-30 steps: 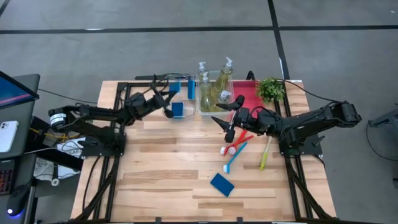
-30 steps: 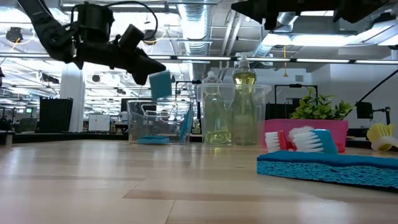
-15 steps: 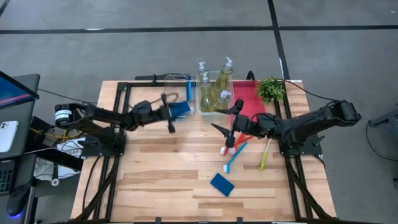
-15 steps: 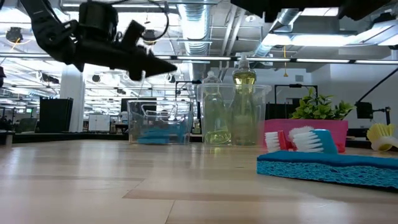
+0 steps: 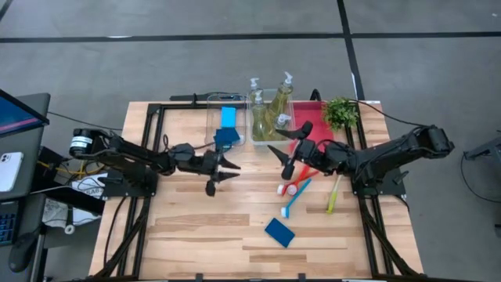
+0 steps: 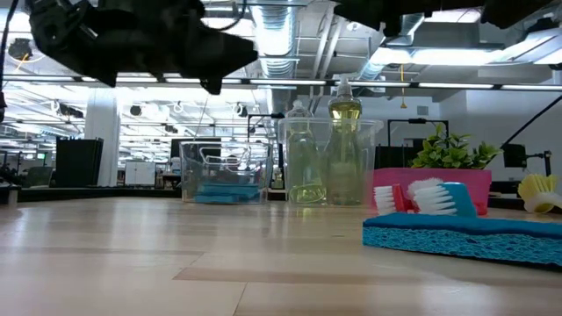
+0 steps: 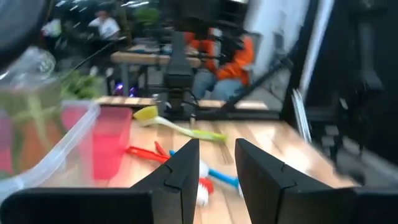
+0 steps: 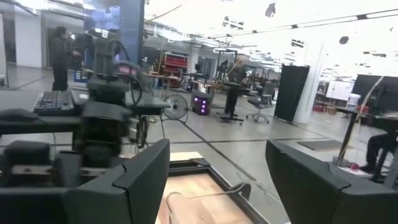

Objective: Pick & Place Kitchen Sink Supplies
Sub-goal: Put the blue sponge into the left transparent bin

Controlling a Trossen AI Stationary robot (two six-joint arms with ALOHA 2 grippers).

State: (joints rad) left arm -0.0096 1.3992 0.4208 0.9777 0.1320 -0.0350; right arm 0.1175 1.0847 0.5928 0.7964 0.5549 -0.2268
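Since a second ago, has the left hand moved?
Yes. The left hand has pulled back from the clear bin, toward the table's near edge; the sponge now sits in the bin.

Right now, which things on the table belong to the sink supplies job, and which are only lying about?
Job: blue sponges, one on the table, others in the clear bin; pump bottles; red brush, blue brush, yellow-green brush; red tray.
Lying about: plant.

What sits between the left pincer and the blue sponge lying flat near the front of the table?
Nothing visible. In the high view the left pincer, open and empty, hangs over bare wood just in front of the clear bin. The blue sponge lies apart on the table, with the brushes off toward the right pincer, outside that path.
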